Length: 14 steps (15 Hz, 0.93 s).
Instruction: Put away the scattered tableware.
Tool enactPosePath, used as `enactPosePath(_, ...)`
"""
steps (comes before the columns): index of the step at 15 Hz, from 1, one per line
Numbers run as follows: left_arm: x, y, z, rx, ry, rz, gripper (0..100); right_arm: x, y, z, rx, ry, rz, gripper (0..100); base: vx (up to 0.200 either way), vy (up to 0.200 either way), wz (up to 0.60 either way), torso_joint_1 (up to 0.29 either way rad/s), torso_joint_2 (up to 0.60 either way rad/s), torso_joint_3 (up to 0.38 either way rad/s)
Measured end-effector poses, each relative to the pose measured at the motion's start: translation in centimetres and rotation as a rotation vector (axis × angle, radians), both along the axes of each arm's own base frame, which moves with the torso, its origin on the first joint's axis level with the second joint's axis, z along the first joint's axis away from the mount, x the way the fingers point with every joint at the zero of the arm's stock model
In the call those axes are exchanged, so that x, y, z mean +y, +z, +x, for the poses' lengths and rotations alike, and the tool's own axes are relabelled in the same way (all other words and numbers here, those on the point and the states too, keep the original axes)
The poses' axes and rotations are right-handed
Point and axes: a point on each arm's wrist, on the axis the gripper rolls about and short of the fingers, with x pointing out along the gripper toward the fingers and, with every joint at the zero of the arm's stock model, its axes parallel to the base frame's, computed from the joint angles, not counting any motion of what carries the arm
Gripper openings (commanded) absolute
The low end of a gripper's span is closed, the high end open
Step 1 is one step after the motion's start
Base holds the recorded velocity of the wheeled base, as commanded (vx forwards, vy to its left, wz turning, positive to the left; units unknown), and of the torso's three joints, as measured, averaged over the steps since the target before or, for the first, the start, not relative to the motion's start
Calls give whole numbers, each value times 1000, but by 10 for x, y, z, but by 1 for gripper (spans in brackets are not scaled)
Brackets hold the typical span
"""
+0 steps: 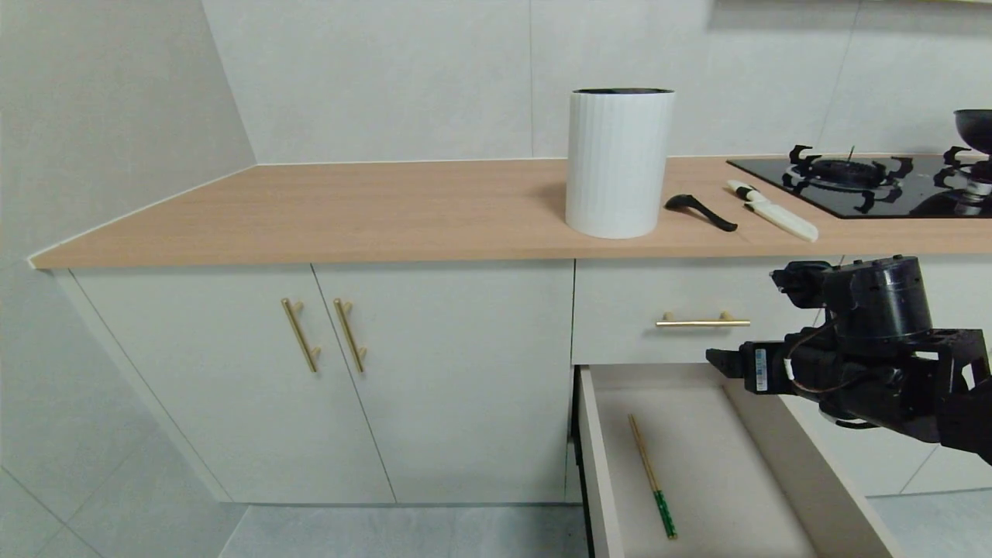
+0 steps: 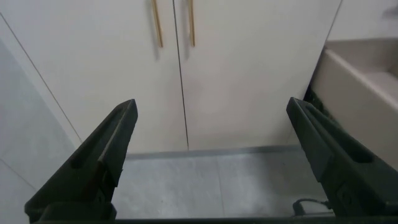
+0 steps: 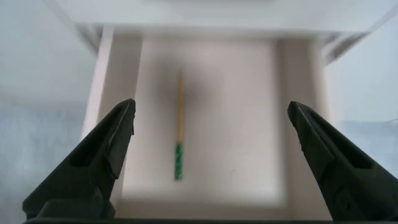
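Right wrist view is looking down into the pulled-out drawer (image 3: 242, 93), where the right hand (image 3: 210, 106) is hanging with its fingers spread wide and gripping nothing. The chopsticks (image 3: 179, 134) are lying on the drawer floor below it, running front to back, with the green ends toward the drawer's front. On the other side, the left hand (image 2: 210, 104) is sitting low before the cupboard doors (image 2: 180, 62), likewise gaping and empty. Up on the table (image 1: 387, 209), the black spoon (image 1: 700, 209) and the white knife (image 1: 775, 211) are lying near each other, both slanting from back-left to front-right. They are sitting above and beyond the right hand, so I'm judging that arm the nearer one. The white canister (image 1: 618, 163) is standing just beside the spoon, with the hob (image 1: 852, 182) off to the right. I'm making out no readable writing anywhere.
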Motion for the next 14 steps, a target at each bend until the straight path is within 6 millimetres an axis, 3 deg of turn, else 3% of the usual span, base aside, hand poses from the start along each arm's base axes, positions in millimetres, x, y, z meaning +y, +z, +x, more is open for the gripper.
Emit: enactPosePath(14,0,0,0,0,0,0,100,-2,-2,2,7,-9,-4,100,0,0,0,201,-484,-283)
